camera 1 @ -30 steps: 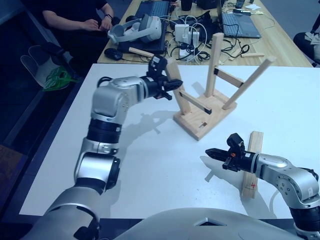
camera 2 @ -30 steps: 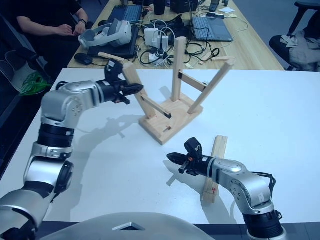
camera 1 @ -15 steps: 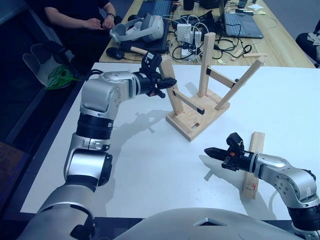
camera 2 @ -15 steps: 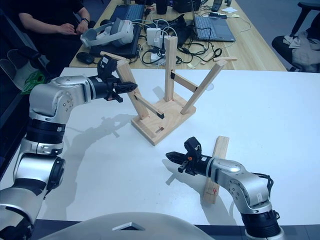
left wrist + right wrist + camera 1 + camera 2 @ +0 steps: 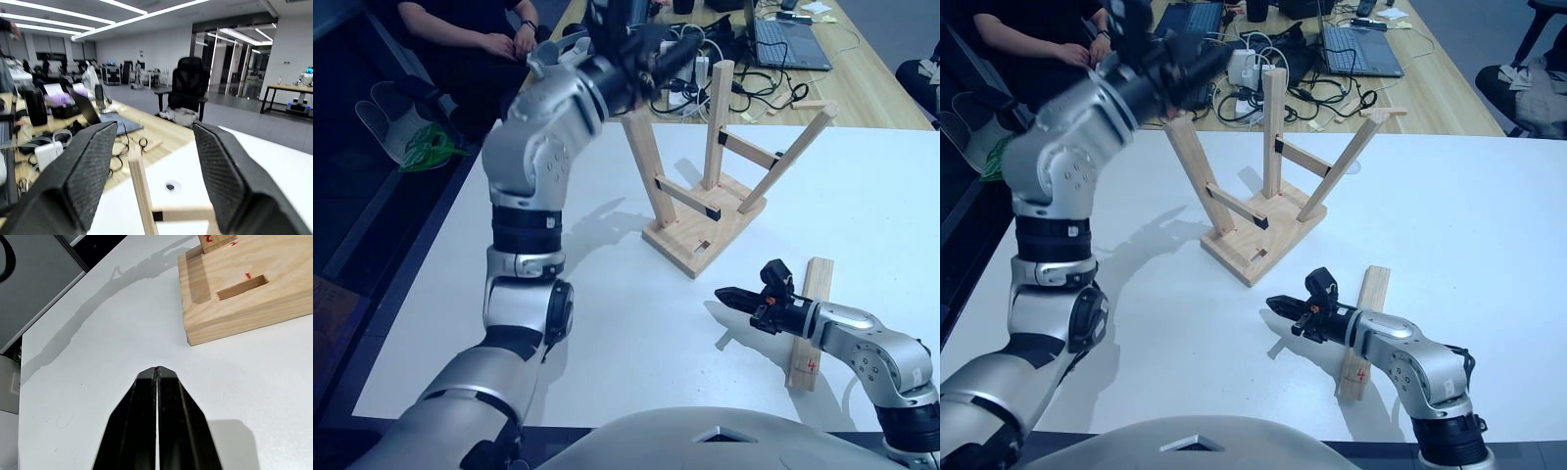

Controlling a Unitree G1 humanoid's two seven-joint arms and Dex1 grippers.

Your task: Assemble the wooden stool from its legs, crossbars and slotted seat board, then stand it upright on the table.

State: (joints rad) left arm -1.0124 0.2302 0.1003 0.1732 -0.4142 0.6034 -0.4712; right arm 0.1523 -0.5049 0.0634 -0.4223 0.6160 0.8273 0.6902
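Observation:
The wooden stool lies upside down mid-table, its slotted seat board [image 5: 700, 240] flat on the white table [image 5: 607, 323], three legs [image 5: 646, 162] pointing up, joined by crossbars [image 5: 685, 196]. One slot [image 5: 242, 286] in the board is empty. My left gripper [image 5: 656, 59] hangs open high above the nearest leg's top [image 5: 139, 191], holding nothing. A loose leg [image 5: 808, 318] lies at the front right. My right gripper [image 5: 729, 294] is shut and empty, low over the table just left of that leg, pointing at the seat board.
Behind the table runs a wooden desk [image 5: 862, 88] with laptops, cables, a headset [image 5: 558, 54] and a small wood piece [image 5: 808, 106]. A person sits at the back left. The table's left edge [image 5: 421, 264] drops off to dark floor.
My left gripper has let go of the near leg and risen up and back. The stool has slid slightly left. The right arm has kept still.

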